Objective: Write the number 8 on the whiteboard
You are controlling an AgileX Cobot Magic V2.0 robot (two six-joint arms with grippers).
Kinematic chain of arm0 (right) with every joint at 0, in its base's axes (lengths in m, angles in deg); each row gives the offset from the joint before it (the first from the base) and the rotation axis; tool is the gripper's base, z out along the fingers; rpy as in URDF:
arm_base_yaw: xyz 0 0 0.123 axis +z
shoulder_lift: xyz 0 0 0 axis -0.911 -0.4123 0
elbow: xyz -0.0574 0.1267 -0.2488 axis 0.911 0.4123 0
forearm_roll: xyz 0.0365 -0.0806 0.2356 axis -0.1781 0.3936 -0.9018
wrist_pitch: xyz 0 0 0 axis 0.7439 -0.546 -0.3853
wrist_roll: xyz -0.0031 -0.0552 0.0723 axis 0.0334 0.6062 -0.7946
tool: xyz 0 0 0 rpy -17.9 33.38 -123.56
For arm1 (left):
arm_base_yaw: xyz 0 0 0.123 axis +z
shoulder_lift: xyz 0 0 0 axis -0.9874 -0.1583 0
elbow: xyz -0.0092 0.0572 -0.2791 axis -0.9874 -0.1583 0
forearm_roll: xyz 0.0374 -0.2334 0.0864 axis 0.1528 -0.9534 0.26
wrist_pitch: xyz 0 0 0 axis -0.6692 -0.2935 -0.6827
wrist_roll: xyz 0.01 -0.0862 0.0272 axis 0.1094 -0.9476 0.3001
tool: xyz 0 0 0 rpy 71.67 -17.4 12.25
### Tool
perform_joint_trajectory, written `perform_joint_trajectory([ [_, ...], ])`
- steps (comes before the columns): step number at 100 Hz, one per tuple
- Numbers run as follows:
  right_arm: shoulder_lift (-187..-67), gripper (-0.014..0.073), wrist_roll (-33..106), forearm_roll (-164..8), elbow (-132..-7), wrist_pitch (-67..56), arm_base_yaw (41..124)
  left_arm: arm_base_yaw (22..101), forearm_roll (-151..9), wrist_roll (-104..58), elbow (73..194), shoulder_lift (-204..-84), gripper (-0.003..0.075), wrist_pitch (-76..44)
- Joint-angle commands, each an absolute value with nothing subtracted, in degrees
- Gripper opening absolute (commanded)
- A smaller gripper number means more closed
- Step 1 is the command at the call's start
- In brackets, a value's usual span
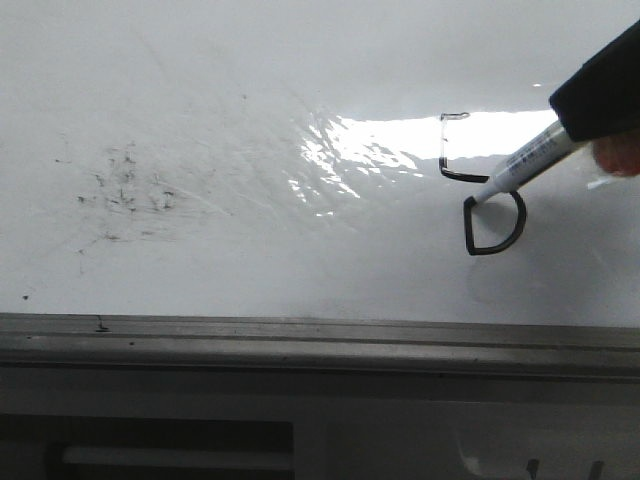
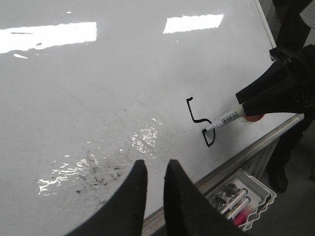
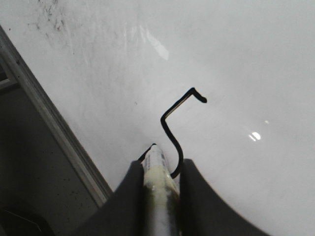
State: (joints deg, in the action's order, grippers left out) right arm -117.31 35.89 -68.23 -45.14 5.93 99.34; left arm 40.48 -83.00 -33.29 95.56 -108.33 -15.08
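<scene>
Right fingers clamped snug on a white marker, barrel pinched between both pads, no slack visible in the right wrist view. Held at a slant, tip down on the whiteboard, probably so the nib drags cleanly while the black arm body stays clear of the line, off at the upper right of the front view.

Left fingers nearly closed, only a thin slit between them, nothing held. Parked at the bottom centre of the left wrist view, above the board near a patch of ink specks, well apart from the writing; likely kept out of the way, not needed for the stroke.

The number 8 at right of centre in the front view, partly inside the glare patch. Lower loop not quite closed, D-shaped. Upper loop unfinished: left side and a short top hook drawn, right side open. Marker tip touching at the junction between the two loops.

Grey edge rail across the lower front view. Tray with spare pens beyond the rail, lower right of the left wrist view.
</scene>
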Motion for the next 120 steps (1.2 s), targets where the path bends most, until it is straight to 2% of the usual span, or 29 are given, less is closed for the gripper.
perform_joint_trajectory([
  [1,-117.5,-0.0059,36.3,-65.5,-47.7,1.9,96.8,40.7,-83.9,-33.9,97.1,-108.6,0.0058,-12.0],
  [21,-117.5,-0.006,36.3,-65.5,-48.8,1.2,92.1,40.7,-83.9,-33.9,97.1,-108.6,0.0058,-12.0],
  [58,-118.8,-0.006,36.3,-66.9,-48.8,-2.9,92.2,40.7,-83.9,-33.9,97.1,-108.6,0.0058,-12.0],
  [120,-121.3,-0.0063,36.3,-67.8,-49.8,-1.2,96.5,40.7,-83.9,-33.9,97.1,-108.6,0.0058,-12.0],
])
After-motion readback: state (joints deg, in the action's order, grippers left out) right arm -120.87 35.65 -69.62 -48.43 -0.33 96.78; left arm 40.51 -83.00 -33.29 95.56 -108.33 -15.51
